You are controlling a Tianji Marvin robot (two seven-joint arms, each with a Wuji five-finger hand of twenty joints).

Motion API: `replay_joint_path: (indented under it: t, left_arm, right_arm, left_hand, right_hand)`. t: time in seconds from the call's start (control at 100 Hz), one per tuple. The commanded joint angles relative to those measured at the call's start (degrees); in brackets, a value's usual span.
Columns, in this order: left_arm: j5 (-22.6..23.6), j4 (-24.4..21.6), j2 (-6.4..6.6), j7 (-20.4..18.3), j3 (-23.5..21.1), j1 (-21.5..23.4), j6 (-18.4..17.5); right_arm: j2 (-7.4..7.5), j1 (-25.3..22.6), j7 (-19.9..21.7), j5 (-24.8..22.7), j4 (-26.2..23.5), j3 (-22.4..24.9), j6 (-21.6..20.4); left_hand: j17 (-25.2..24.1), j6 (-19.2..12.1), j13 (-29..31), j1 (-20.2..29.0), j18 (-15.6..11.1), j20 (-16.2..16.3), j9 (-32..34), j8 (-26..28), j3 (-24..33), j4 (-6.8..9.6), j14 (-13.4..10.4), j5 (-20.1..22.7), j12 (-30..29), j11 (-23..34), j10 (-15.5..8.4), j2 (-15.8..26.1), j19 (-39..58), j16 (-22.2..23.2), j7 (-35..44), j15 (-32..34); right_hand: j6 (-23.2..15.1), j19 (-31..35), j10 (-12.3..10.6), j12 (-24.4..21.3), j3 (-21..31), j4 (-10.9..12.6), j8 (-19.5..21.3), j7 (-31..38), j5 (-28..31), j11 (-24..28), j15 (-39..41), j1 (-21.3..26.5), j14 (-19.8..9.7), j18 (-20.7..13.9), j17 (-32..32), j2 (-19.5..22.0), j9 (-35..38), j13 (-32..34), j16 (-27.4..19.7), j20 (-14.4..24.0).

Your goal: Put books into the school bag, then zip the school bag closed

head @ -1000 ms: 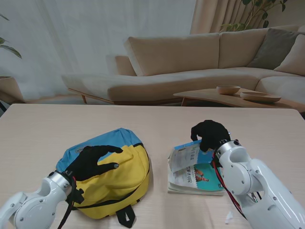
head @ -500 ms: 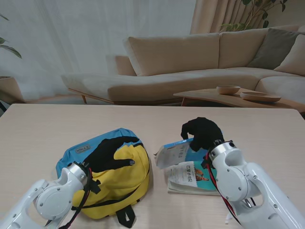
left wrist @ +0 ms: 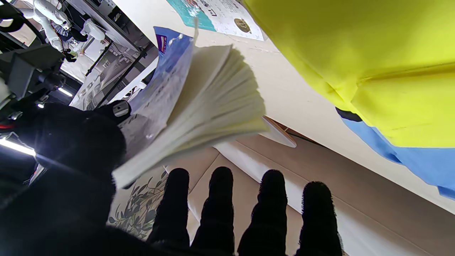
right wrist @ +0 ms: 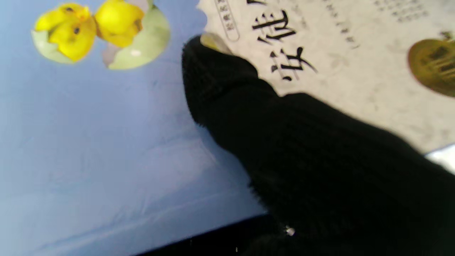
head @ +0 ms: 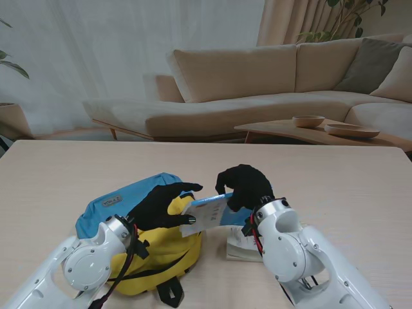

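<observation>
1. Stand view: your right hand (head: 243, 185) has carried a blue book (head: 207, 214) leftward off the stack (head: 241, 248), and now grips it at the school bag (head: 151, 248).
2. Your left hand (head: 159, 205) has moved right above the bag, fingers spread, grasping nothing.
3. Wooden table (head: 64, 174); beige sofa (head: 257, 84) and coffee table (head: 290, 132) behind.

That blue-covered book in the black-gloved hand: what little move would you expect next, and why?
Probably the right hand carries the blue-covered paperback book a little further left, over the yellow and blue school bag. The book is lifted, pages fanning, its edge just reaching the bag, while the open left hand hovers above the bag. I cannot see the bag's opening.
</observation>
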Motion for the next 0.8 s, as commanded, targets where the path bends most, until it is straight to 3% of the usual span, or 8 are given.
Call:
replay_joint_path:
  t: [0.0, 0.13, 0.27, 0.34, 0.4, 0.52, 0.73, 0.79]
  left_arm:
    - [-0.3, -0.3, -0.35, -1.4, 0.3, 0.0, -0.1]
    - [-0.3, -0.2, -0.27, -1.7, 0.6, -0.3, -0.4]
    - [-0.2, -0.4, -0.10, -2.3, 0.4, -0.2, -1.3]
    - [0.2, -0.5, -0.12, -1.9, 0.3, -0.1, -1.9]
    - [0.1, -0.7, -0.05, -2.2, 0.2, 0.0, -2.2]
    - [-1.4, -1.0, 0.07, -3.1, -0.1, 0.2, -2.8]
    - [-4.8, -1.2, -0.48, -2.0, -0.9, 1.1, -2.5]
    - [-5.9, -1.3, -0.65, -1.6, -1.4, 1.6, -2.4]
  right_arm:
    - [-1.24, -0.2, 0.2, 0.4, -1.1, -1.2, 0.4]
    - [-1.65, 0.3, -0.9, 1.2, -1.2, -3.3, 1.6]
    - [-2.02, 0.7, -1.9, 1.9, -1.4, -4.9, 2.6]
    - [-2.16, 0.9, -2.3, 1.9, -1.4, -5.5, 3.0]
    - [-2.27, 1.0, -2.6, 2.0, -1.4, -5.8, 3.4]
    - [-2.34, 1.1, -2.7, 2.2, -1.4, -6.2, 3.7]
    - [-1.52, 0.7, 0.0, 1.6, -1.8, -5.4, 1.4]
    - [-1.27, 0.5, 0.8, 1.4, -2.0, -5.0, 0.4]
  left_hand:
    - [0.2, 0.9, 0.9, -1.2, -0.6, 1.8, 1.7, 1.2, 2.5, -1.61, -0.8, -1.0, 0.5, 1.4, -0.6, -0.8, 0.2, 0.3, 1.5, 1.4]
    - [2.7, 1.8, 5.0, 4.5, 0.4, 3.9, 6.4, 5.0, 6.5, -0.37, 0.3, 3.0, 3.3, 5.3, 0.2, 0.2, 10.3, 3.3, 7.0, 7.2]
    - [6.3, 1.0, 10.8, 10.6, 1.7, 3.1, 13.3, 12.2, 8.8, 0.09, 1.5, 8.0, 6.7, 11.3, 0.1, 0.6, 21.2, 6.0, 16.1, 14.8]
    - [9.0, -1.1, 14.6, 19.3, 2.4, 2.8, 17.8, 16.9, 4.7, -2.72, 2.3, 10.4, 9.2, 14.6, -0.3, -1.8, 26.3, 6.7, 21.7, 18.4]
    - [11.5, -2.5, 17.8, 26.4, 3.0, 2.6, 24.1, 17.5, 0.2, -2.29, 3.2, 12.1, 19.4, 10.9, -0.5, -1.9, 30.1, 7.2, 26.5, 21.1]
    - [16.3, -5.0, 23.2, 36.2, 4.5, 3.6, 33.8, 19.1, -3.7, -2.33, 5.0, 17.3, 25.3, 5.9, -0.9, 2.2, 36.3, 8.3, 30.3, 25.8]
    - [27.5, -8.6, 31.1, 41.8, 9.8, 8.9, 31.9, 31.1, -4.0, -0.98, 8.5, 26.0, 27.2, 23.0, -0.1, 8.0, 43.8, 13.0, 33.2, 37.6]
    - [30.3, -9.3, 32.5, 41.8, 10.7, 10.5, 31.1, 35.2, -3.4, -0.49, 9.0, 28.1, 29.2, 27.4, -0.3, 8.7, 45.7, 14.8, 35.4, 41.2]
  right_hand:
    - [-2.5, 2.3, -1.7, -0.2, 12.8, 7.6, 2.4, 5.4, 7.2, 2.8, 3.2, 5.5, 2.0, 1.7, 0.5, 4.7, 1.0, 6.5, 0.8, 1.2]
    - [-2.5, 2.4, -1.6, -0.3, 12.8, 7.5, 2.4, 5.2, 7.1, 2.8, 3.2, 5.5, 2.1, 1.5, 0.4, 5.0, 0.9, 6.4, 0.9, 1.3]
    - [-2.3, 2.4, -1.6, -0.3, 12.8, 7.5, 2.4, 5.0, 7.1, 2.8, 3.1, 5.4, 2.2, 1.6, 0.2, 5.3, 0.7, 6.1, 0.9, 1.3]
    - [-2.2, 2.5, -1.4, -0.3, 12.8, 7.4, 2.4, 4.8, 7.0, 2.9, 3.1, 5.4, 2.3, 1.7, 0.1, 5.4, 0.5, 6.0, 0.9, 1.4]
    - [-2.1, 2.5, -1.5, -0.3, 12.8, 7.4, 2.3, 4.6, 7.0, 2.9, 3.0, 5.5, 2.3, 1.6, 0.0, 5.6, 0.4, 5.8, 0.9, 1.4]
    - [-1.9, 2.4, -1.4, -0.3, 12.8, 7.0, 2.1, 3.6, 6.8, 2.8, 2.6, 5.0, 2.4, 1.3, -0.6, 6.9, -0.3, 5.0, 0.7, 1.4]
    - [-2.5, 0.0, -3.0, 0.3, 8.2, 6.2, 3.7, -1.0, 1.3, 1.9, -0.5, 1.6, 0.9, -1.3, -4.8, 18.6, -5.9, -1.6, 1.2, 1.3]
    - [-3.0, -2.1, -3.0, -1.2, 5.7, 6.4, -0.3, -2.6, -3.7, 0.3, -3.1, -0.3, 1.7, -2.4, -7.8, 20.7, -9.0, -5.4, 1.2, 0.9]
